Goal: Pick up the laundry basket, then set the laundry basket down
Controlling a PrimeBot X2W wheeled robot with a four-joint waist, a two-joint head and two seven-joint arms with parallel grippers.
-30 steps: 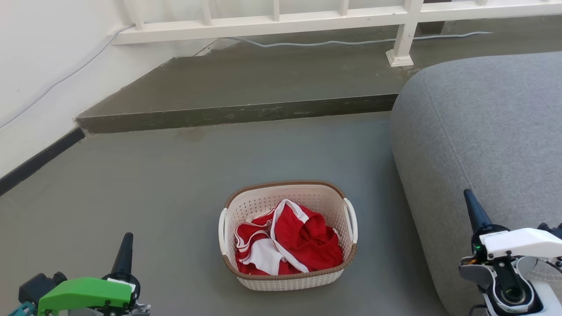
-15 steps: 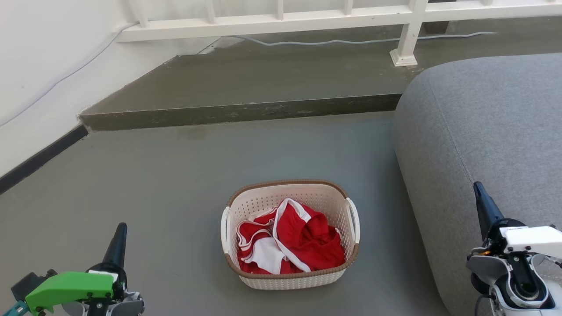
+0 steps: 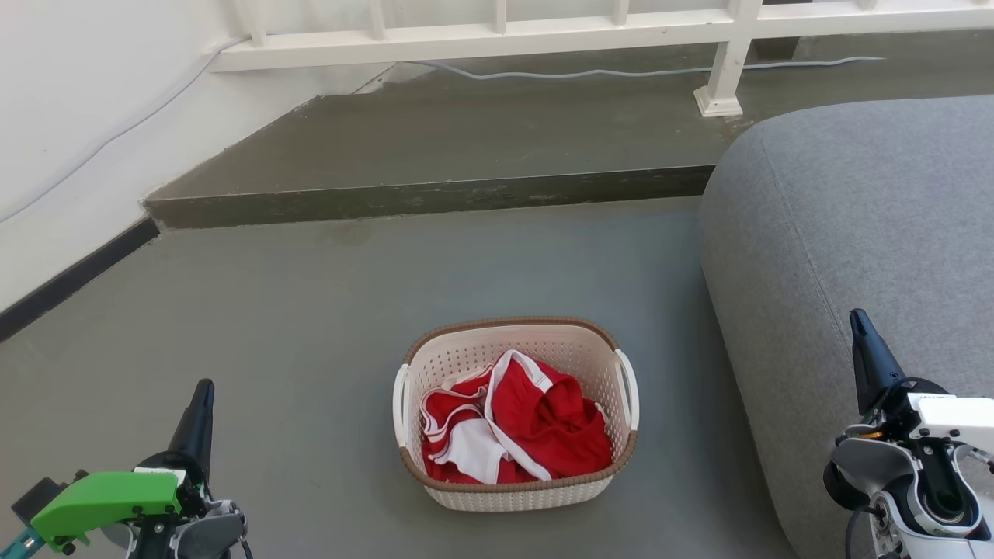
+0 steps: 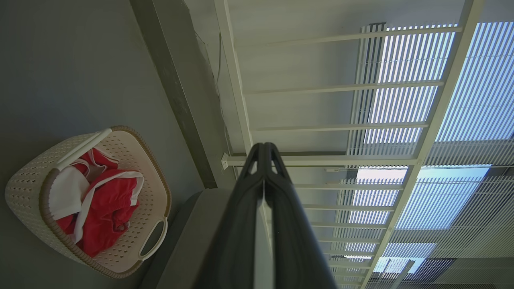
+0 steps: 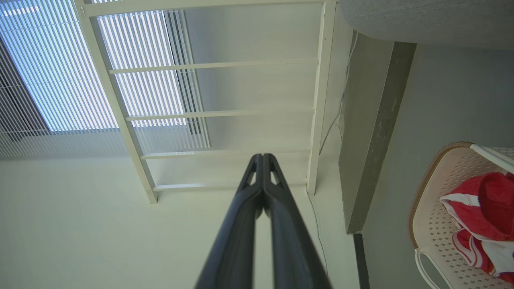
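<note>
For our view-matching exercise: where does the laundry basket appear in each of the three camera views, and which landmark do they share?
Head view: laundry basket at bottom centre.
Left wrist view: laundry basket at lower left, seen turned sideways.
Right wrist view: laundry basket at lower right, cut by the picture's edge.
Shared landmark: the white railing.

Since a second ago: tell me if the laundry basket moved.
No. The laundry basket keeps its spacing from the sofa and step; the camera shifted.

Open floor [image 3: 272, 326] left of laundry basket [image 3: 514, 494], grey sofa [image 3: 854, 217] near its right, step [image 3: 435, 199] behind
</note>
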